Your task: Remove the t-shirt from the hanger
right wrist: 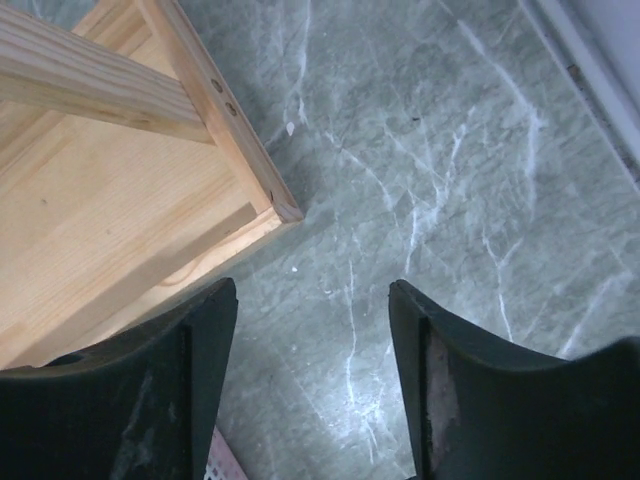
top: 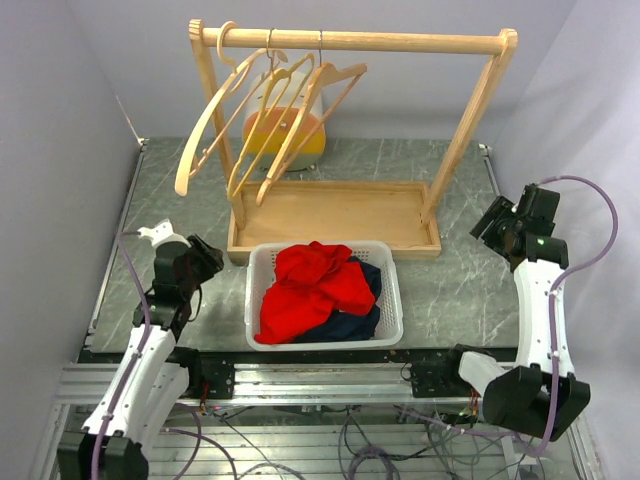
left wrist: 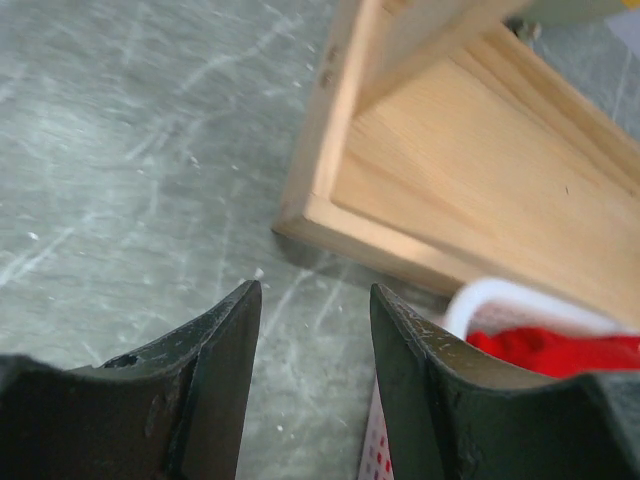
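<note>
The red t-shirt (top: 310,285) lies crumpled in the white basket (top: 393,300), which stands on the grey marbled table (top: 450,290) just on the near side of the wooden rack. It sits on top of a dark blue garment (top: 352,325) and fills the left and middle of the basket. In the left wrist view a strip of its red cloth shows over the basket's rim.

Three wooden hangers (top: 285,125) hang bare from the left half of the rack's rail (top: 400,42), all tilted with their lower ends swung to the left. Behind them, at the far side, stands an object banded in orange, yellow and white (top: 300,140).

The left gripper (top: 192,265) is over the table to the left of the basket, near the left near corner of the rack's base tray (top: 340,215). Its fingers (left wrist: 225,350) are apart with nothing between them. The right gripper (top: 492,222) is to the right of the tray, by its right near corner, also with fingers (right wrist: 205,340) spread and empty. Both are well apart from the t-shirt.
</note>
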`<state>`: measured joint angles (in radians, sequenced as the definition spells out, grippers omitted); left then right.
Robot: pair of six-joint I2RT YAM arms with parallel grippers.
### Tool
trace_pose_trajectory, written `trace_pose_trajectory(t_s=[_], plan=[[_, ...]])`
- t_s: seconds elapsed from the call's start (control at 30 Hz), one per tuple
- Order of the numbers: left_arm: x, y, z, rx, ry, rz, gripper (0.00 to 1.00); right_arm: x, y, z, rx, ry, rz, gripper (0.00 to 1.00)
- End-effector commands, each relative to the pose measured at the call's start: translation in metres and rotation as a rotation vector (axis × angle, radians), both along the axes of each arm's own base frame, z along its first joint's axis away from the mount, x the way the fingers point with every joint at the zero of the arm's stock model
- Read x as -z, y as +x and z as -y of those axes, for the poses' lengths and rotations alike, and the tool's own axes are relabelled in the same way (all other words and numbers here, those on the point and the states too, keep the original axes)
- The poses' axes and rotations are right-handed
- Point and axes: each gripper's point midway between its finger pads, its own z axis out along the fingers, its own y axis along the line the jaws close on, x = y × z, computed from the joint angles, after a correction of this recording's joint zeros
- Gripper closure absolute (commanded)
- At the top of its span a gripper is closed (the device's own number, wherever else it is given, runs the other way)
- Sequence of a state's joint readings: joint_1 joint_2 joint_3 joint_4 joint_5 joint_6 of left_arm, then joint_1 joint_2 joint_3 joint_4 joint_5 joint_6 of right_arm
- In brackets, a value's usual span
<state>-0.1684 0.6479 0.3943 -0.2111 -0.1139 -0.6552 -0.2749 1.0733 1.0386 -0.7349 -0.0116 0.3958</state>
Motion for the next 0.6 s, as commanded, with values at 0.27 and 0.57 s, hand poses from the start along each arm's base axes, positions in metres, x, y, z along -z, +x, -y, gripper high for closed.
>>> trace_pose_trajectory(t_s=[0.27,0.57], plan=[[-0.047,0.034,-0.039,-0.047,0.137,0.136,0.28,-0.01,-0.017,0.016,0.08,-0.089,0.067,0.23],[-0.074,0.037,-0.045,-0.02,0.244,0.222,0.14,-0.039,-0.013,0.017,0.068,-0.144,0.223,0.23]])
